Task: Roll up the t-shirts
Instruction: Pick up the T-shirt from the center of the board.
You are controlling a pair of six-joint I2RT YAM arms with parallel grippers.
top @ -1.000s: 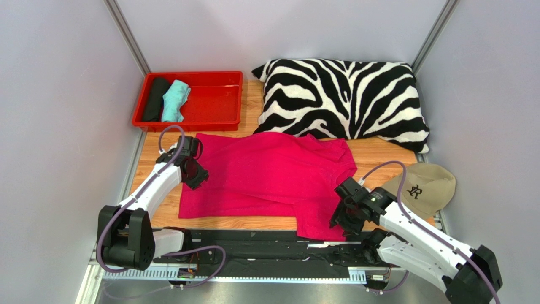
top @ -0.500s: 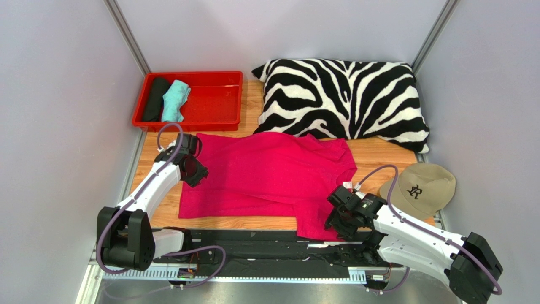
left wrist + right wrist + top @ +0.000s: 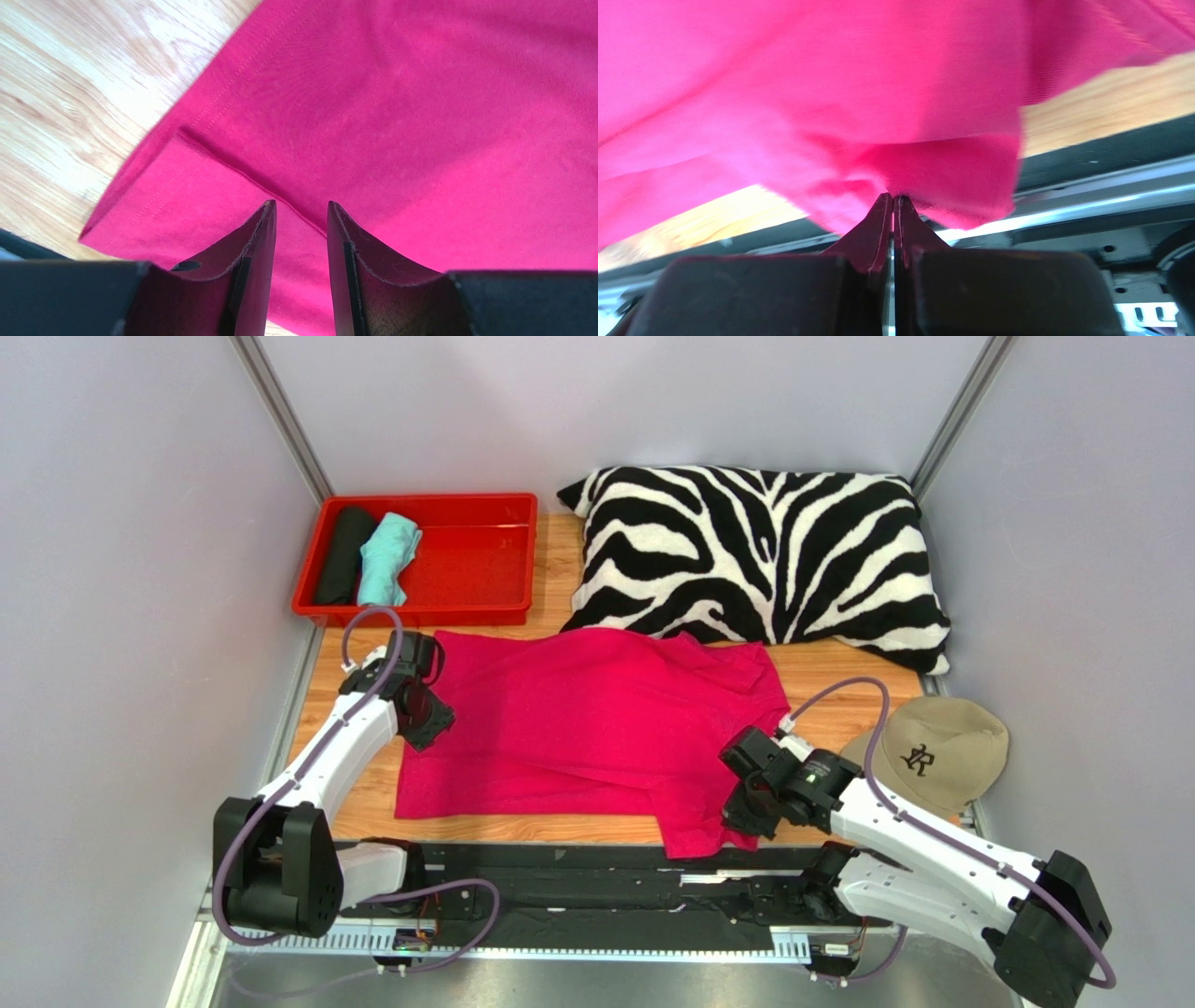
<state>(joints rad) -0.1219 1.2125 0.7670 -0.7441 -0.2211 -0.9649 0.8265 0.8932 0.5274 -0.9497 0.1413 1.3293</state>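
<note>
Right pincer grips the pink shirt at its near corner; left pincer, jaws narrowly apart, sits over its left fold.

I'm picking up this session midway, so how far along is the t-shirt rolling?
Done: a black roll and a teal roll lie in the red tray. In hand: the pink t-shirt lies partly folded, not yet rolled; the right gripper is shut on its near right corner, the left gripper open over its left edge. Left: rolling it, then probably traying it.
</note>
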